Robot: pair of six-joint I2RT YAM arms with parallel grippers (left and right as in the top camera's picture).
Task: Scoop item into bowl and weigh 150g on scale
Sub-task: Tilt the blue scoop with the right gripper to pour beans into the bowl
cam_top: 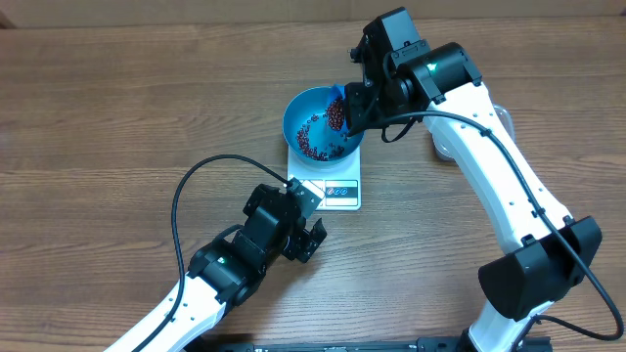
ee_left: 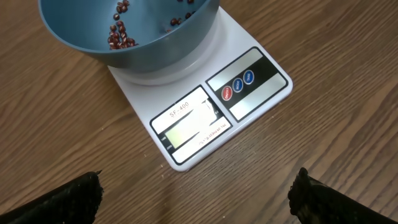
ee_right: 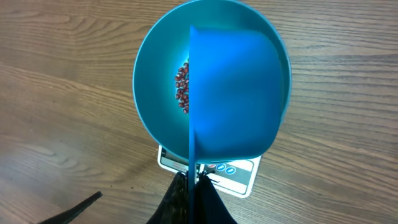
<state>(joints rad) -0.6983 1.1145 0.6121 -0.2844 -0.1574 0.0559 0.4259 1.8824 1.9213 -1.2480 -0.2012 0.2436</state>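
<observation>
Scoop (ee_right: 236,93), blue plastic, is seen closest to the right wrist lens, underside up, hiding much of what lies beneath the tool. Its thin handle is pinched between the narrowly closed fingers of the right gripper (ee_right: 193,199). From overhead the scoop is noted tilted, with a load of beans (cam_top: 335,112) inside it.

Bowl (ee_right: 140,93) is located directly below the scoop, just ahead of the right fingertips. Only a thin scatter of beans is recorded on its floor. Bowl is seated on the scale (ee_left: 261,93), whose display edge is turned toward the left gripper (ee_left: 199,205). That gripper is spread wide and holds nothing. The display lies ahead of it, between its two fingertips, close but apart. The reading is washed out and cannot be read.

Handling, judged:
- Beans are taken to be hard, smooth and loose. Rolling and bouncing are expected, so a slow tip from low over the bowl is advised.
- The few beans present suggest the target weight is far off.
- Scoop is judged light and stiff. The handle grip is suitable, though twisting under load is possible.
- Bowl is judged light and liable to slide on the smooth scale top. If steadied, it is best taken at the rim nearest the left fingertips, without downward pressure.
</observation>
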